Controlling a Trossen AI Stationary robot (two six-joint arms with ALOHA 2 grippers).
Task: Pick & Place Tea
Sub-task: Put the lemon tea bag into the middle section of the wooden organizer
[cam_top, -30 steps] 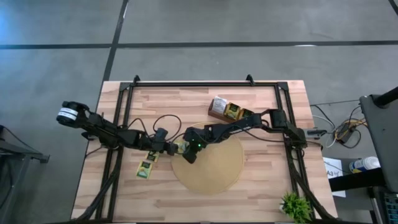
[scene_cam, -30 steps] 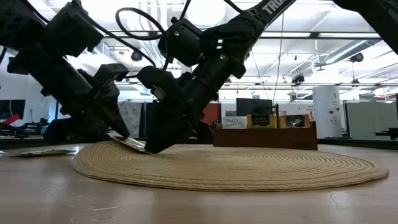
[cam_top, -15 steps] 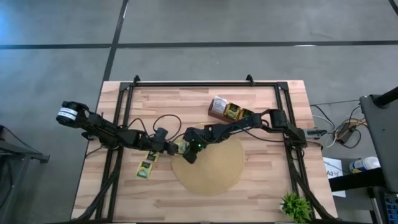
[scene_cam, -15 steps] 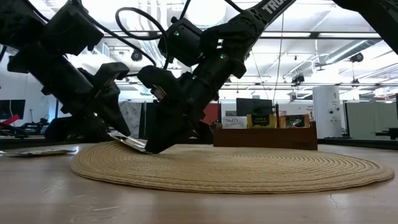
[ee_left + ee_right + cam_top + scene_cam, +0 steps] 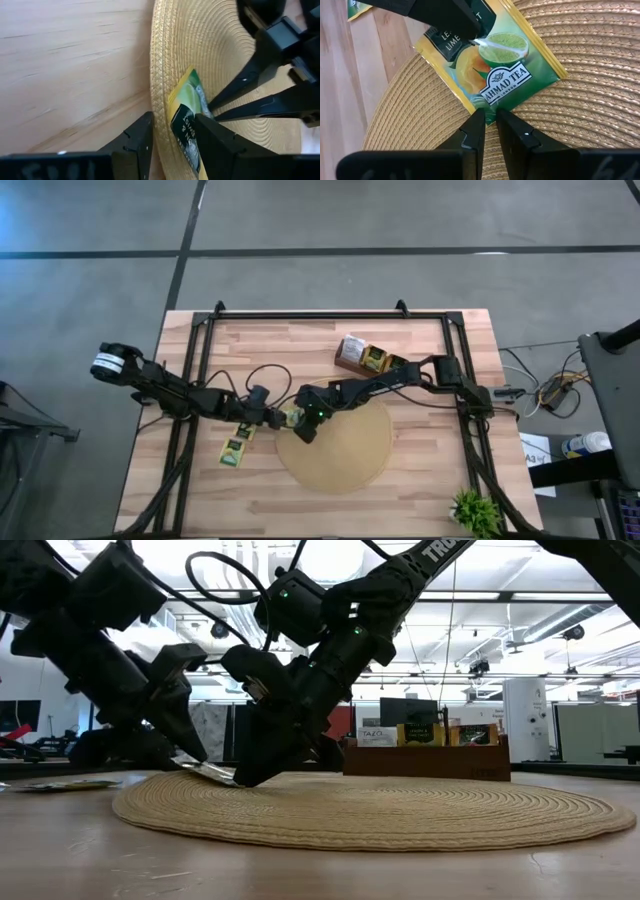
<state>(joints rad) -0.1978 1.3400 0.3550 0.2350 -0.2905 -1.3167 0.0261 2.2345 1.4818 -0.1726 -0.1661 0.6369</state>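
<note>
A yellow-and-green sachet [image 5: 492, 65] lies at the edge of the round woven mat [image 5: 340, 445], tilted up off the weave, with both grippers meeting on it. Its face shows a lime and an orange slice and reads "AHMAD TEA LONDON"; the start of a line, "LE... LIME", shows beside a dark finger. The right gripper [image 5: 487, 120] pinches one edge of the sachet between nearly closed fingers. The left gripper [image 5: 172, 130] has its fingers either side of the opposite edge, set fairly wide; whether they press on the paper cannot be told. A second yellow-green sachet [image 5: 236, 447] lies flat on the bare table [image 5: 420, 345], just off the mat near the left arm. The wooden box [image 5: 425, 755] stands at the far side of the mat, well apart from the grippers, with more sachets upright in it; one white packet reads "TAZO" [image 5: 371, 735]. A small green plant [image 5: 472, 512] sits at the table's near right corner.
</note>
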